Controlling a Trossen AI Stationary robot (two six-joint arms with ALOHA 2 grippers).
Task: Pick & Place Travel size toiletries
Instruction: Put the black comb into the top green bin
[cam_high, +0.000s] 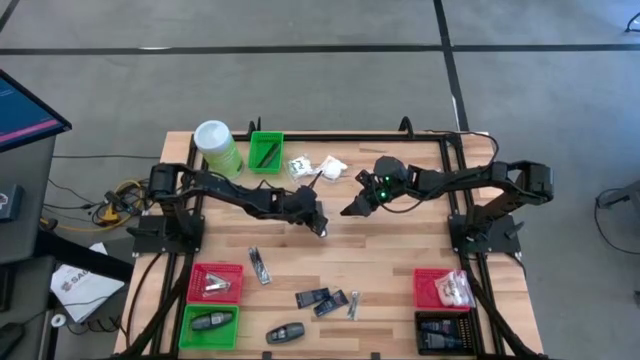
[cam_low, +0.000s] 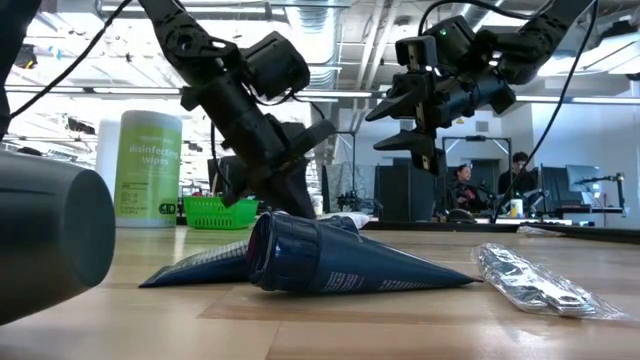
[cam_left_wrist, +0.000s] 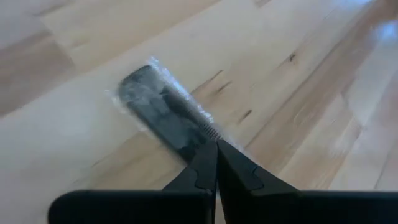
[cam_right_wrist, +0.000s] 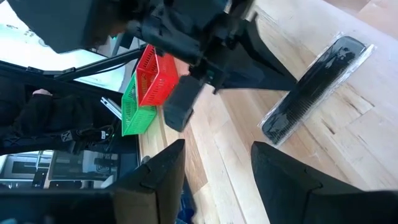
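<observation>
Two tools met mid-surface (cam_high: 400, 290): left tool (cam_high: 321, 226), fingers closed, pinched the wrapped comb (cam_left_wrist: 163, 115) end lying flat; right tool (cam_high: 352, 207) hovered half-open, empty. Judged step: picking; next, lift toward a bin.

The table (cam_high: 400, 270) is pale wood planks in a black frame, standing on a grey floor (cam_high: 300, 90) crossed by dark seam lines. Left of the table a monitor (cam_high: 25, 110) shows a blue and pink screen, with cables (cam_high: 115, 200) and papers (cam_high: 85, 285) on the floor near it. From table height the room is an open workshop with a bright ceiling (cam_low: 340, 40) of ducts and strip lights. 2 people (cam_low: 490, 185) sit at desks with monitors (cam_low: 585, 180) far back.
</observation>
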